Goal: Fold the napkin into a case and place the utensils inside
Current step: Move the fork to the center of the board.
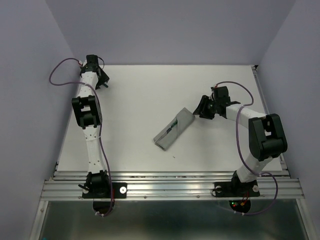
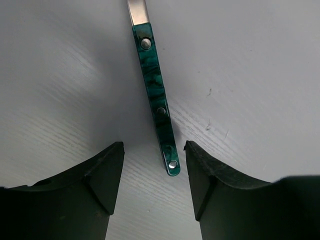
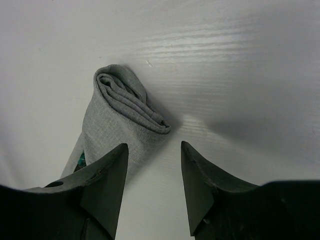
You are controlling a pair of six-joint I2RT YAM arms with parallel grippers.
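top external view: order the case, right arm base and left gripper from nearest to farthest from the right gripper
1. case, just left of the right gripper, almost at its fingertips
2. right arm base, near edge, right side
3. left gripper, far left corner

Left claw (image 2: 153, 149) spread; teal-handled utensil (image 2: 156, 100) flat on table (image 2: 260, 60) between jaws.
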